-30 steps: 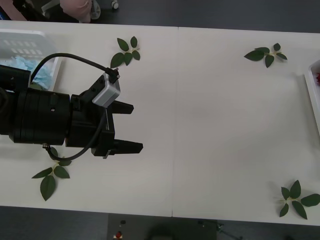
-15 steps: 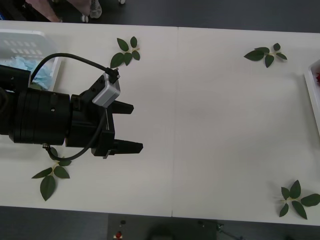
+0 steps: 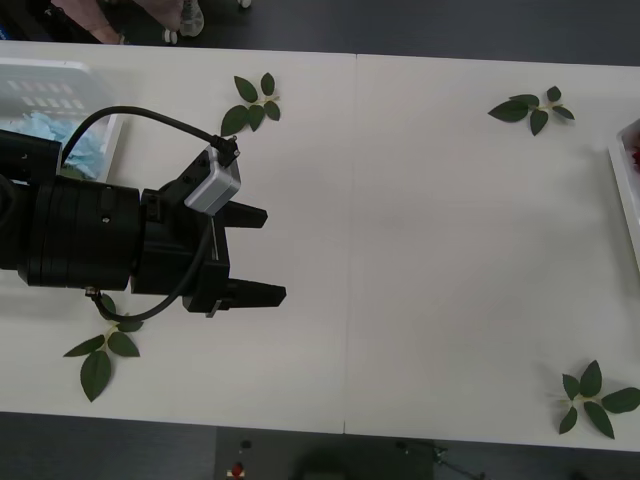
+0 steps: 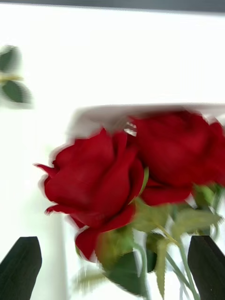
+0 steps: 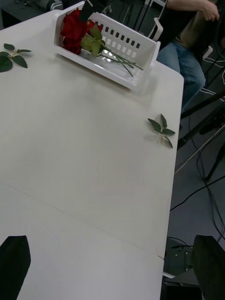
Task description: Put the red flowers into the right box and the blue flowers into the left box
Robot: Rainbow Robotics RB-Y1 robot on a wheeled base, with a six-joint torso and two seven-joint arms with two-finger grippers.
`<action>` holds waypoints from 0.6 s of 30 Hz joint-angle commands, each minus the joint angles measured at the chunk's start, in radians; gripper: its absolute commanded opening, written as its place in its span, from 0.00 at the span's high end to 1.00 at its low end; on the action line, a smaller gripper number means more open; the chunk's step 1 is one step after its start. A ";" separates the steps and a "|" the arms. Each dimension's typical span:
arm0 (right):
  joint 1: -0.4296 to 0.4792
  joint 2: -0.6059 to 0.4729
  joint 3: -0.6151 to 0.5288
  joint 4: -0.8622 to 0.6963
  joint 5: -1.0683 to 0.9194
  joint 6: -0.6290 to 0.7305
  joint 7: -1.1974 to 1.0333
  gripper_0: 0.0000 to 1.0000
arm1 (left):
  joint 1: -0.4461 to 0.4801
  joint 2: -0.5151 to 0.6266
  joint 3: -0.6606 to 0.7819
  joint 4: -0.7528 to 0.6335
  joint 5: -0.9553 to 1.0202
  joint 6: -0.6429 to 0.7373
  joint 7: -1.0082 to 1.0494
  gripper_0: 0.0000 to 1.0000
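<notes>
The left gripper (image 3: 270,255) hangs over the left half of the white surface (image 3: 450,250) with its black fingers (image 3: 252,293) spread wide and holding nothing, while the blue flowers (image 3: 55,140) lie in the left box (image 3: 50,72) at the far left edge. Across the surface the red flowers (image 5: 75,29) lie in the right box (image 5: 133,49), stems trailing along its bottom. The right gripper (image 4: 112,269) hovers just over those blooms, fingers wide apart and gripping nothing.
</notes>
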State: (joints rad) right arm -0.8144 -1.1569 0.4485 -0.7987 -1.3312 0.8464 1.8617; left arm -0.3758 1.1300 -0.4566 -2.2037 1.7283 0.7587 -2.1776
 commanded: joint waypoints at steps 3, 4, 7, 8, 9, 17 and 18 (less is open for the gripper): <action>0.143 -0.138 -0.103 -0.217 -0.289 0.042 0.269 0.07 | -0.017 0.007 0.018 -0.013 -0.007 -0.004 -0.002 0.00; 0.164 -0.141 -0.116 -0.235 -0.332 0.045 0.303 0.07 | -0.017 0.007 0.018 -0.013 -0.007 -0.004 -0.002 0.00; 0.279 -0.159 -0.192 -0.336 -0.534 0.074 0.527 0.06 | -0.017 0.007 0.018 -0.013 -0.007 -0.004 -0.002 0.00; 0.313 -0.158 -0.218 -0.378 -0.586 0.085 0.600 0.06 | -0.017 0.007 0.018 -0.013 -0.007 -0.004 -0.002 0.00; 0.337 -0.158 -0.237 -0.412 -0.618 0.095 0.656 0.07 | -0.017 0.007 0.018 -0.013 -0.007 -0.004 -0.002 0.00; 0.457 -0.138 -0.324 -0.660 -0.852 0.171 0.844 0.06 | -0.017 0.007 0.018 -0.013 -0.007 -0.004 -0.002 0.00; 0.457 -0.129 -0.326 -0.682 -0.872 0.194 0.844 0.07 | -0.017 0.007 0.018 -0.013 -0.007 -0.004 -0.002 0.00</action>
State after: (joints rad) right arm -0.3317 -1.2808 0.1411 -1.4326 -2.1707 1.0119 2.6975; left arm -0.3759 1.1300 -0.4565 -2.2035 1.7281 0.7588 -2.1776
